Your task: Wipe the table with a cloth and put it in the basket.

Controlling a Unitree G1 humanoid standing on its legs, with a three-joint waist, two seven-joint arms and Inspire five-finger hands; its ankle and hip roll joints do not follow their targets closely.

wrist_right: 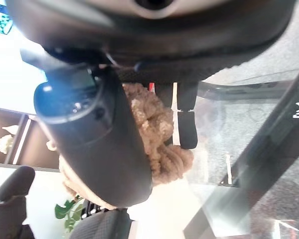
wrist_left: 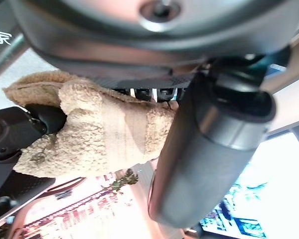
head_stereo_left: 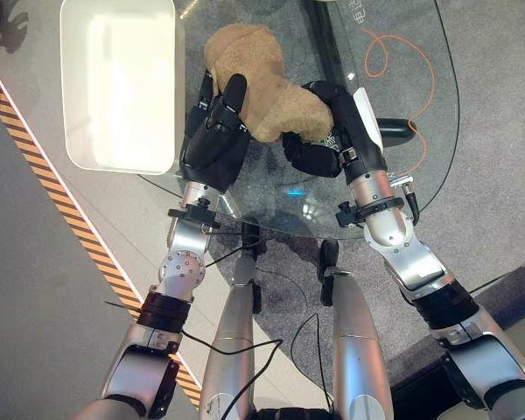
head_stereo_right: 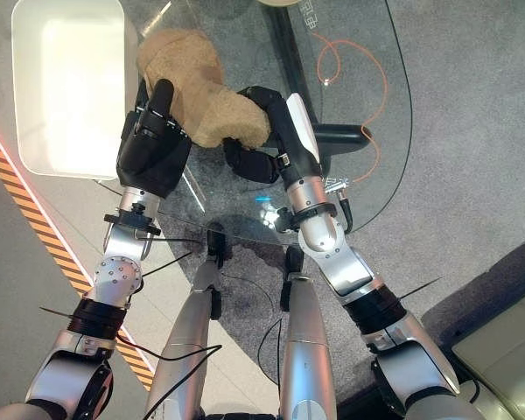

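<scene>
A white basket (head_stereo_left: 118, 87) sits at ten o'clock on the glass tabletop (head_stereo_left: 394, 105). Just right of it, the left hand (head_stereo_left: 214, 136) is open against the tan cloth (head_stereo_left: 262, 92). At two o'clock of the left hand, the right hand (head_stereo_left: 328, 144) clamps the cloth's other end.

I'm seeing a round glass table (head_stereo_left: 394, 105) with a bunched tan cloth (head_stereo_left: 254, 79) held above it, and a white basket (head_stereo_left: 118, 87) resting at its left edge.
</scene>
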